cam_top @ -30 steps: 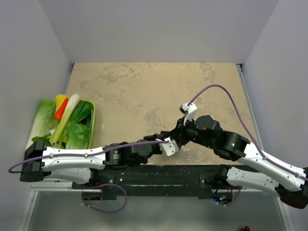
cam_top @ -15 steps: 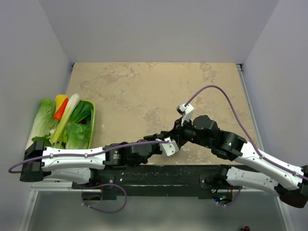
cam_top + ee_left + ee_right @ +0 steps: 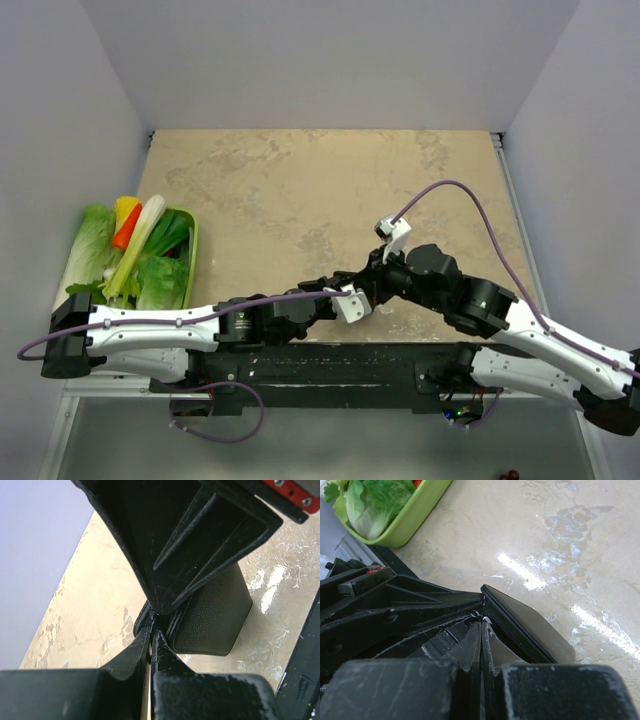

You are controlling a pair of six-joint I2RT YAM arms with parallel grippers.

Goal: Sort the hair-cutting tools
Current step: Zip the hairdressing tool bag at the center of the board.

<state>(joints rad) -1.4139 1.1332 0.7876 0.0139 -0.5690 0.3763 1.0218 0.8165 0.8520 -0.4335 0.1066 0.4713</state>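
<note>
Spreading beige and marbled between lilac walls (image 3: 320,60), the worktop (image 3: 300,190) carries a green tray (image 3: 194,250) of vegetables. Only the wrist views show the black case (image 3: 215,615). The left fingers (image 3: 131,655) and right fingers (image 3: 470,647), both closed tight, apparently pinch its zip edge. The scissors and combs are out of sight.

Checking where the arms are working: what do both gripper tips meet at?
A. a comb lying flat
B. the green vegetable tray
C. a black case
C: the left gripper and the right gripper are both shut at the edge of the black case.
</note>
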